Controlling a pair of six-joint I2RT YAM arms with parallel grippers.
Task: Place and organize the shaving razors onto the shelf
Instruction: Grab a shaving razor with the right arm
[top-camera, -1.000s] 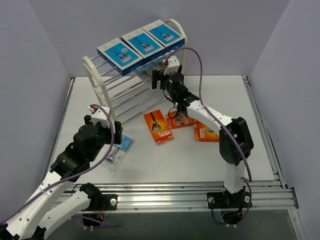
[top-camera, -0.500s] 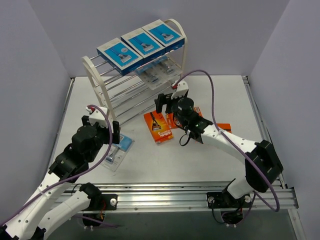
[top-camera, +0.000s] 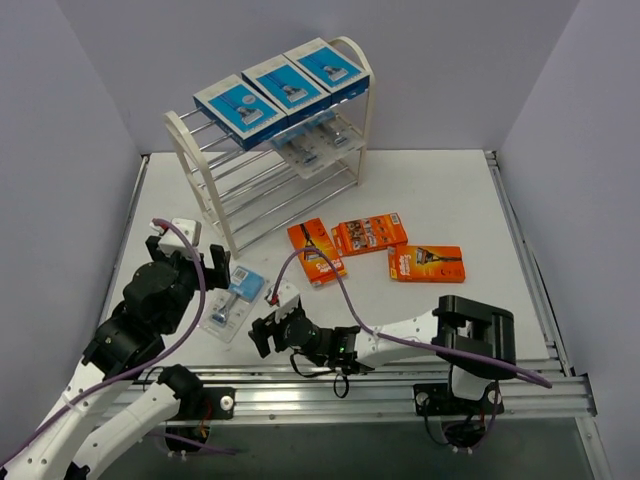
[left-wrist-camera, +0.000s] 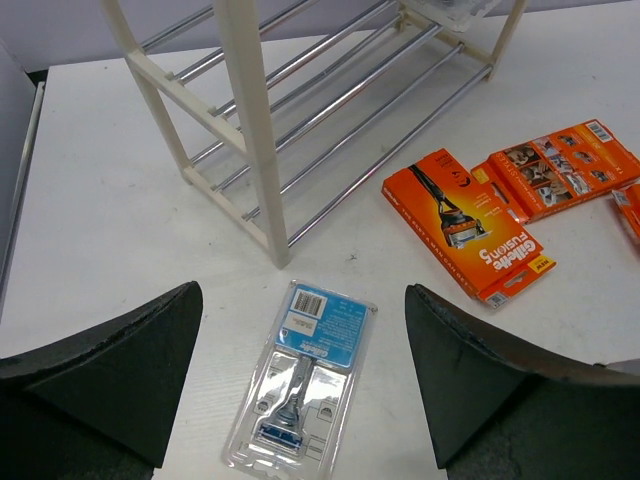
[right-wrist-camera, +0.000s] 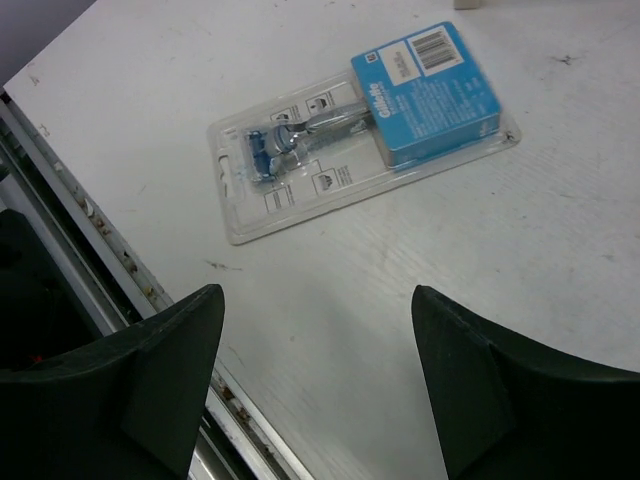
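Note:
The shelf (top-camera: 207, 190) stands at the back left, its white post (left-wrist-camera: 255, 130) near in the left wrist view. Three blue boxes (top-camera: 285, 85) lie on its top tier, and clear blister packs (top-camera: 318, 147) on the tier below. One blister pack (top-camera: 231, 301) lies flat on the table. My left gripper (top-camera: 190, 262) hovers open above it, the pack (left-wrist-camera: 305, 385) well below the fingers and untouched. Low at the front edge, my right gripper (top-camera: 268, 333) is open and empty, with the pack (right-wrist-camera: 360, 135) just ahead. Three orange packs (top-camera: 316, 252) (top-camera: 370, 233) (top-camera: 427, 263) lie mid-table.
An aluminium rail (top-camera: 380, 385) runs along the table's front edge, and it shows right beside my right gripper's (right-wrist-camera: 318, 295) left finger (right-wrist-camera: 120, 380). Grey walls close in the left, back and right sides. Three orange packs (left-wrist-camera: 470, 225) (left-wrist-camera: 560, 168) lie right of the shelf's foot.
My right arm has swung from the shelf's second tier down to the front left of the table, beside the blister pack. My left gripper has drawn back slightly to the left.

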